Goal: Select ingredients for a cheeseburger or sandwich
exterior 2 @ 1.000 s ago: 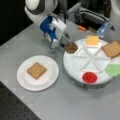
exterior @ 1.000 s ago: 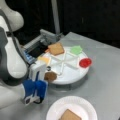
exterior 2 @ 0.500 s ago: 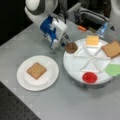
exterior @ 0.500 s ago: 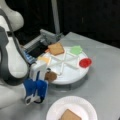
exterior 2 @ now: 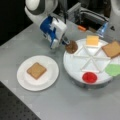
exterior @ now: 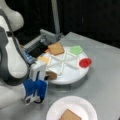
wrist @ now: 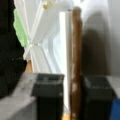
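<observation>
The pincer [exterior 2: 67, 44] sits at the rim of the divided tray [exterior 2: 75, 67], on the side facing the white plate [exterior 2: 50, 80], and its fingers [wrist: 47, 92] are closed in on the dark brown patty [exterior 2: 71, 46]. In the wrist view the patty [wrist: 76, 62] stands edge-on between the two dark pads, so the grip is on its thin rim. One bread square [exterior 2: 36, 70] already lies in the middle of the white plate. Back in the tray wait the cheese [exterior 2: 92, 40], the second bread square [exterior 2: 111, 49], the green leaf [exterior 2: 113, 69] and the red disc [exterior 2: 89, 77]. A grip this narrow looks easy to lose. The likely key is a steady squeeze and a straight lift clear of the tray's dividers, with no twisting. The tray sits raised above the table [exterior 2: 75, 105].
</observation>
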Motion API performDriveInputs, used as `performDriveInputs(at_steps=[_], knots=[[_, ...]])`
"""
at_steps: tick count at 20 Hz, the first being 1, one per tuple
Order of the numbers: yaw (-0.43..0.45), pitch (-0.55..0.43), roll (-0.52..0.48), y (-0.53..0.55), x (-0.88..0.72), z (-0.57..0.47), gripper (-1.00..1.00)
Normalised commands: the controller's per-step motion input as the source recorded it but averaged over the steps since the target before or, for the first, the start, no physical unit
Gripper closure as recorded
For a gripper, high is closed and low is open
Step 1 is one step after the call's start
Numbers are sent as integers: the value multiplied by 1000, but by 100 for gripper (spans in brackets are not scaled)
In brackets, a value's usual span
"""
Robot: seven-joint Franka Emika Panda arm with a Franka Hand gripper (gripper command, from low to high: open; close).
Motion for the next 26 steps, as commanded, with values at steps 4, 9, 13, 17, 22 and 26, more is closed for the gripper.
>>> performDriveInputs(at_steps=[4,9,13,17,22,26], knots=[[-6,-62,134,-83,14,-40,100],[35,-34,135,-148,10,13,100],[88,14,123,-177,67,85,100],[134,78,85,-192,146,168,100],[185,144,4,-200,261,225,100],[218,169,-52,-173,335,208,100]])
